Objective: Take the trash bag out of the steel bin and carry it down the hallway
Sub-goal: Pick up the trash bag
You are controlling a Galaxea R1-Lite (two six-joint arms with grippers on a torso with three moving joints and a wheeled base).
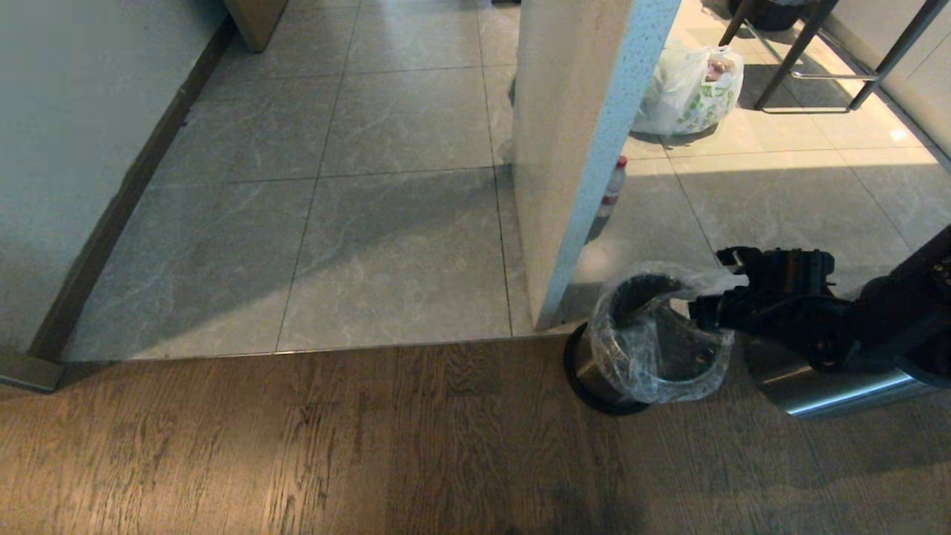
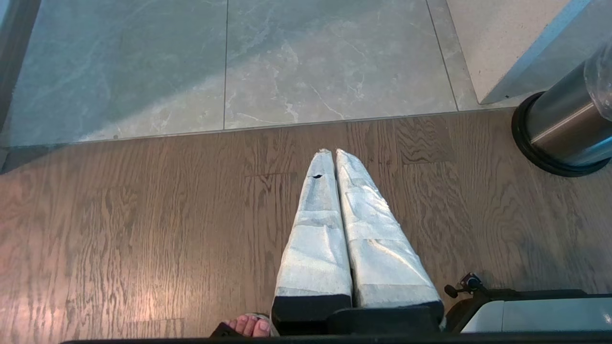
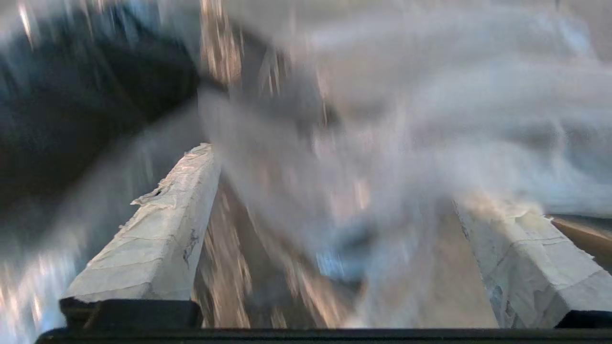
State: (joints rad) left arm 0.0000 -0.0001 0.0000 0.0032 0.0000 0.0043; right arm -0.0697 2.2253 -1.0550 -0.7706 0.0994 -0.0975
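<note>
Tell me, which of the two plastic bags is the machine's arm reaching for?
The thin clear crinkled bag lining the small round steel bin; the right tool is at its rim. The white green-printed bag sits far off on the tiles.

no readable text anywhere, green print on the white bag (image 1: 687,93) too small to make out (lettering or pattern, unclear)

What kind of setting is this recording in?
Probably a home or flat, at the edge of a tiled hallway: wood-plank floor, a small lined steel bin beside a wall corner, and a printed shopping bag on the tiles.
</note>
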